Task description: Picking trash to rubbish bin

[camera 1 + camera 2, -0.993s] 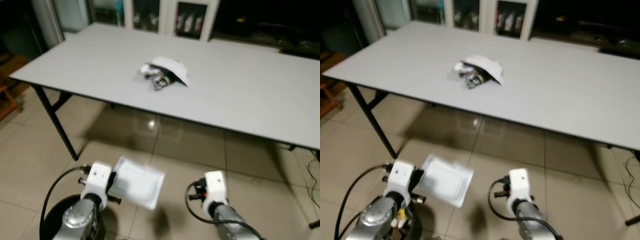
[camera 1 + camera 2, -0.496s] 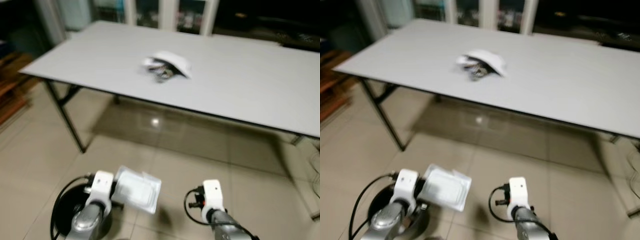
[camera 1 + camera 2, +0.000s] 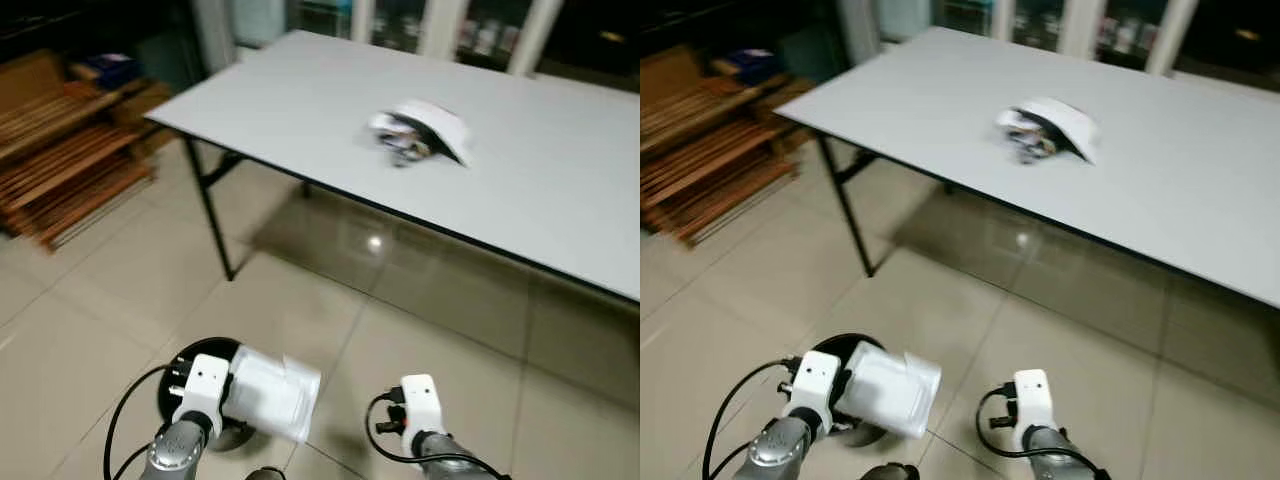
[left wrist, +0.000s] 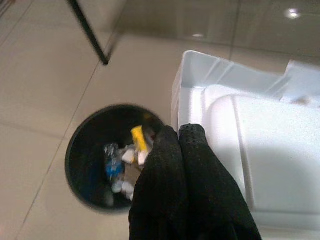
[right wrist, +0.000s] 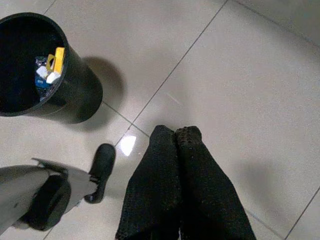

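My left gripper (image 4: 178,134) is shut on a white plastic container (image 3: 272,393), held low at the front left over the tiled floor. The black rubbish bin (image 3: 196,368) stands on the floor just below and behind the container, and in the left wrist view the bin (image 4: 107,157) holds yellow, white and blue scraps. A pile of trash (image 3: 418,131) with a white wrapper lies on the grey table (image 3: 560,190) ahead. My right gripper (image 5: 175,132) is shut on nothing, low over bare tiles, with the bin (image 5: 42,70) off to its side.
Stacked wooden slats (image 3: 75,170) lie on the floor at the far left. The table's black legs (image 3: 212,220) stand to the right of them. Glass-door cabinets (image 3: 450,25) line the back wall. My foot (image 5: 100,170) shows beside the right gripper.
The camera has swung left and back, so the table shifted right and the wooden slats came into view. The left gripper still holds the white container near the bin.
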Available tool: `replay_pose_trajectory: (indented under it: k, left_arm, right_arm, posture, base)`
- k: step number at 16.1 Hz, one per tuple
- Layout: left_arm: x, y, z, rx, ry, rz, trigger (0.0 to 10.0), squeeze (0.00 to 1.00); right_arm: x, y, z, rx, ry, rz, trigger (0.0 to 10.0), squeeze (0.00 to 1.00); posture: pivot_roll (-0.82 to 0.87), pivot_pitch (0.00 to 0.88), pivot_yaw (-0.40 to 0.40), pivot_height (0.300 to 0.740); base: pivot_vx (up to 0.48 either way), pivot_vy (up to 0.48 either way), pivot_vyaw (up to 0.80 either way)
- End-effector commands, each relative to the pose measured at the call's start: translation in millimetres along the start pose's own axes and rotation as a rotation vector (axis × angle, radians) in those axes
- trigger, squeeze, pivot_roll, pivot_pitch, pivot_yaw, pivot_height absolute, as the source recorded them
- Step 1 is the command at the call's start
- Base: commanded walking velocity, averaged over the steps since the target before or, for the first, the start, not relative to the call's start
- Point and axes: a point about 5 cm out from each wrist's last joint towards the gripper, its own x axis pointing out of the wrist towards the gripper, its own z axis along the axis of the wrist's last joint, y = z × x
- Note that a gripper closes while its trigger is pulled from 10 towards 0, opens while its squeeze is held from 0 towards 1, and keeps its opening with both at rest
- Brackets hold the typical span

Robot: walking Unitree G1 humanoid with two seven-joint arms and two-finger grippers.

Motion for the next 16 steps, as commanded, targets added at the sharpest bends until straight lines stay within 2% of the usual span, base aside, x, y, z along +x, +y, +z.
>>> replay_pose_trajectory:
  k: [1, 11, 16]
  left_arm:
    - [0.0, 3.3, -1.9, 0.010, 0.003, 0.013, 10.0, 0.00]
    - [1.8, 3.4, 0.8, -0.027, -0.022, 0.015, 10.0, 0.00]
    - [2.2, 4.5, 0.8, -0.022, -0.023, 0.005, 10.0, 0.00]
  right_arm:
    - [1.5, 3.2, 1.8, -0.015, -0.004, 0.018, 10.0, 0.00]
    - [4.8, 6.1, 7.8, -0.036, -0.019, 0.031, 10.0, 0.00]
    - [5.3, 3.5, 9.6, -0.016, -0.030, 0.013, 10.0, 0.00]
  posture:
    - [0.07, 0.038, -0.010, 0.740]
    - [0.08, 0.037, -0.025, 0.740]
    - [0.08, 0.033, -0.025, 0.740]
  base:
    - [0.000, 0.000, 0.80]
    - [0.000, 0.000, 0.80]
    - [0.329, 0.000, 0.10]
